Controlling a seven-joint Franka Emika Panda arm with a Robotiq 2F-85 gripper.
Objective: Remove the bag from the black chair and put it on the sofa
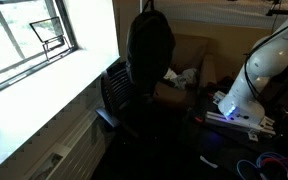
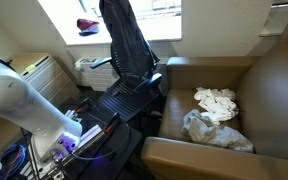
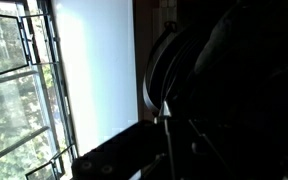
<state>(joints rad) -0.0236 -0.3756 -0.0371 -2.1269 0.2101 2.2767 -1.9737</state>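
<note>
The black bag (image 1: 149,45) hangs in the air just above the black chair (image 1: 119,98), its top reaching the upper frame edge. In both exterior views it hangs upright, also over the chair's seat (image 2: 124,100); the bag (image 2: 124,40) is in front of the bright window. My gripper (image 3: 176,128) shows only as a dark silhouette in the wrist view, closed on the bag's curved top handle (image 3: 156,70). In the exterior views the gripper is cut off by the top edge. The brown sofa (image 2: 259,90) stands beside the chair.
White crumpled cloths (image 2: 216,100) and a pale plastic bag (image 2: 212,130) lie on the sofa seat. The robot's white base (image 1: 239,100) stands near coloured cables (image 1: 269,162). A window sill (image 1: 44,90) and a radiator (image 2: 44,72) lie behind the chair.
</note>
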